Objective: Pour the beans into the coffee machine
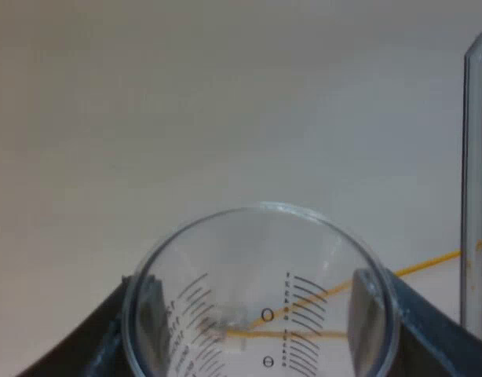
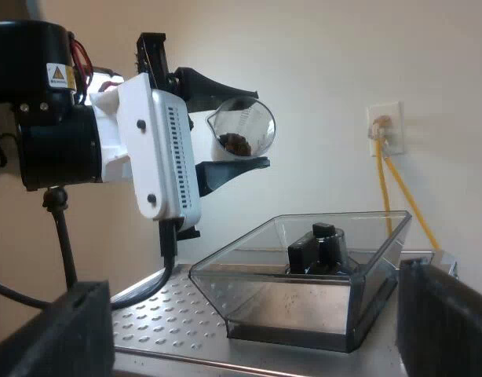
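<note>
Clear plastic measuring glass is pinched in my left gripper, tipped sideways, beans inside, up higher than the open bean hopper. Right gripper is spread wide and empty, near the hopper. Yellow cable hangs from the wall socket behind.

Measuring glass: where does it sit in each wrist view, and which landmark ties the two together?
Left wrist view: glass seen rim-on, clamped in the left gripper.
Right wrist view: glass tilted in that gripper, higher than the hopper.
Shared landmark: the yellow cable at the wall.
</note>
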You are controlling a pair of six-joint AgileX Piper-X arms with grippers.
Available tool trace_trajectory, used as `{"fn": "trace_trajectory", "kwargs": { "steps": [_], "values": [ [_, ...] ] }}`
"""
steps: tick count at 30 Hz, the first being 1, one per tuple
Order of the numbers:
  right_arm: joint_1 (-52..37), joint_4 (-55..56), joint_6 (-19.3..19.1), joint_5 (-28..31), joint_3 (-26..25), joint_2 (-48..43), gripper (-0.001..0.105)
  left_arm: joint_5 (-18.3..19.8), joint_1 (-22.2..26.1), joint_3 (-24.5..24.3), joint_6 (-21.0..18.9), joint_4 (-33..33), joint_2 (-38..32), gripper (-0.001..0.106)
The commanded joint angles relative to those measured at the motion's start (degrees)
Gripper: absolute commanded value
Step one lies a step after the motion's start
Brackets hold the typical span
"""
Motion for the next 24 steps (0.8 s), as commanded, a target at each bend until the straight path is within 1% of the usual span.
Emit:
{"fn": "trace_trajectory", "kwargs": {
  "steps": [1, 2, 7, 15, 17, 20, 24],
  "values": [
    [0.0, -0.8, -0.2, 0.0, -0.2, -0.1, 0.079, -0.1, -0.1, -0.5, 5.9, -1.1, -0.2, 0.025],
    [0.0, -0.8, -0.2, 0.0, -0.2, -0.1, 0.079, 0.5, -0.1, -0.5, 7.5, -1.1, -0.2, 0.025],
    [0.0, -0.8, -0.2, 0.0, -0.2, -0.1, 0.079, 3.3, -0.1, -0.5, 12.2, -1.1, -0.2, 0.025],
    [0.0, -0.8, 0.0, 0.0, -0.2, -0.1, 0.079, 3.6, -0.1, -0.5, 21.1, -1.1, -0.2, 0.025],
    [0.0, -0.8, 0.0, 0.0, -0.2, -0.1, 0.079, 3.9, -0.1, -0.5, 24.4, -1.1, -0.2, 0.025],
    [0.0, -0.8, 0.0, 0.0, -0.2, -0.1, 0.079, 5.4, -0.1, -0.5, 26.8, -1.1, -0.2, 0.025],
    [0.0, -0.8, 0.0, 0.0, -0.2, -0.1, 0.079, 6.0, -0.1, -0.5, 30.1, -1.1, -0.2, 0.025]
  ]
}}
